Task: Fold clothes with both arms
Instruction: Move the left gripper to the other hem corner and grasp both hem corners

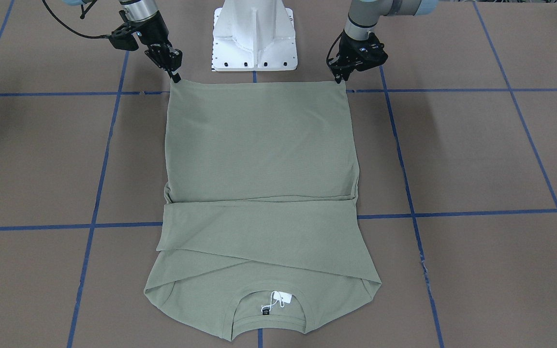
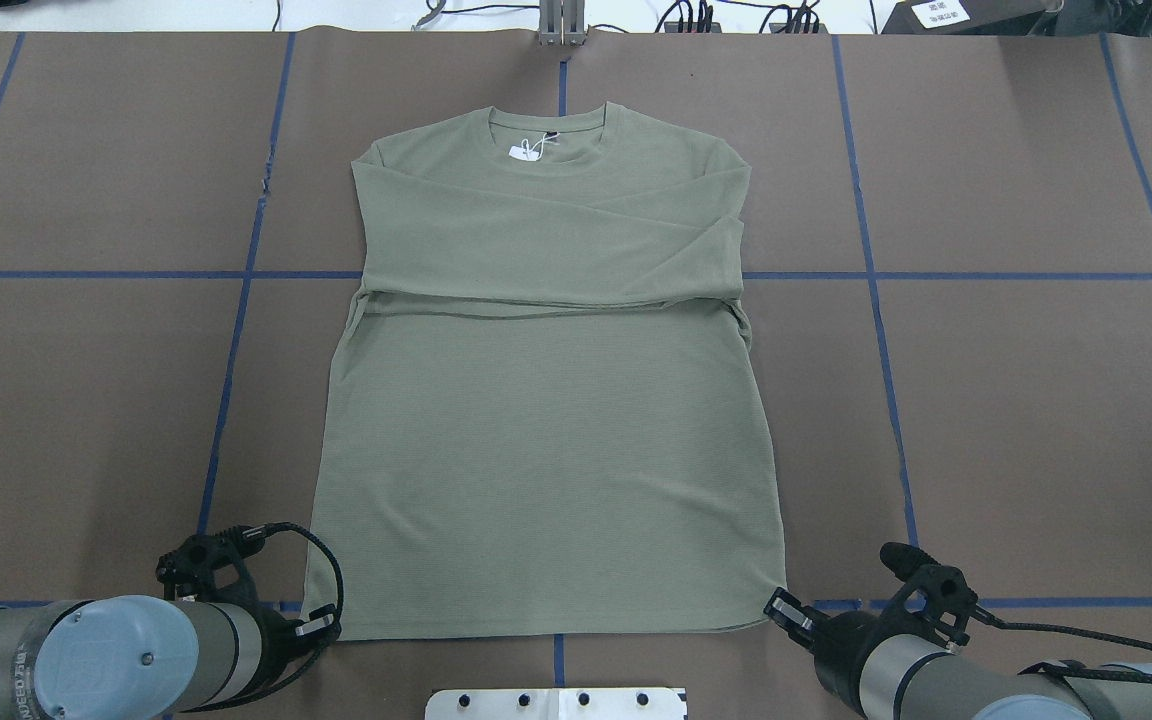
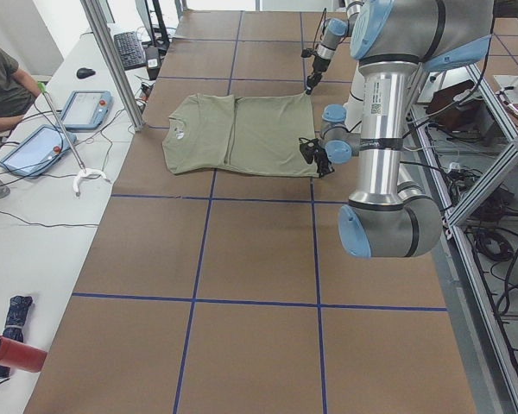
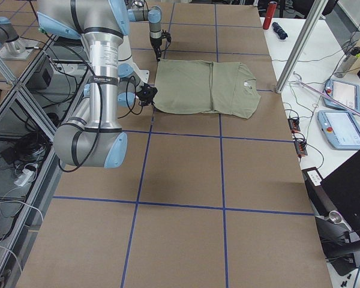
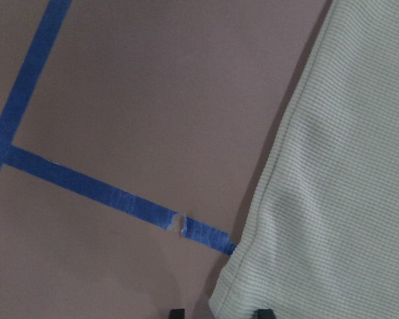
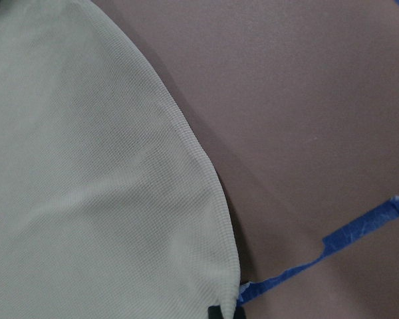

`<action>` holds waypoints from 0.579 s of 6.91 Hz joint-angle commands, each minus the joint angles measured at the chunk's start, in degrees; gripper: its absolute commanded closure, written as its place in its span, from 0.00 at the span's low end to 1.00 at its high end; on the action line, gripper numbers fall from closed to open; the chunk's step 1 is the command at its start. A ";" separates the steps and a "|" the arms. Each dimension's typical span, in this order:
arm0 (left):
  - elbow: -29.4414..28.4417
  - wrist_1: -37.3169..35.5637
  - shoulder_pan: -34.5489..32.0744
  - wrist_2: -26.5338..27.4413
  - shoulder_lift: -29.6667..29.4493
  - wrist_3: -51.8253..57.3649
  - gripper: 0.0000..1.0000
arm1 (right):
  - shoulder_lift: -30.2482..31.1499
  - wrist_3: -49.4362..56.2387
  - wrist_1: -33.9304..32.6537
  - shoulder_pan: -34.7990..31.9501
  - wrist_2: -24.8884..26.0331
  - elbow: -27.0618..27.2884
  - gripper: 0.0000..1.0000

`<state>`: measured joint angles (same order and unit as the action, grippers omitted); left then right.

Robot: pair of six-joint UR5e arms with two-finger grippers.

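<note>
Soft, light knit shirt (image 2: 546,450), bound to flop, so I'd grab the hem corners. My left gripper (image 2: 322,627) has its fingers spread astride one corner. Right gripper (image 2: 781,606): closed on the other corner.

- Brown paper-covered table (image 2: 1036,420), marked into large squares by blue tape lines (image 2: 1026,275).
- Sage-green long-sleeved knit shirt (image 2: 546,450) lies flat at its middle, sleeves folded across the chest.
- White metal pedestal base (image 1: 254,43) stands near the shirt's hem.

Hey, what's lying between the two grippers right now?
The green shirt, its bottom hem running from the left gripper to the right gripper; the overhead view shows it best.
</note>
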<state>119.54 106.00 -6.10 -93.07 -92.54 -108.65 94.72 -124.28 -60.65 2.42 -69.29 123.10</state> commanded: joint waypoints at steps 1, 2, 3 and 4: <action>0.87 0.00 -0.92 -0.01 -0.18 0.19 1.00 | 0.03 0.09 0.00 -0.30 0.03 0.03 1.00; 1.31 0.00 -1.10 -0.01 -0.27 0.28 1.00 | 0.03 0.09 0.00 -0.39 0.03 0.03 1.00; 4.01 -0.09 -1.45 -0.10 0.43 0.11 1.00 | 0.03 0.00 0.00 -0.48 0.03 0.38 1.00; 5.08 -0.09 -1.11 -0.18 0.43 -0.50 1.00 | 0.55 0.00 0.00 -0.48 0.03 1.34 1.00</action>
<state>122.87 105.94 -7.32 -93.16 -92.32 -108.63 94.88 -124.25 -60.65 1.99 -69.26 123.57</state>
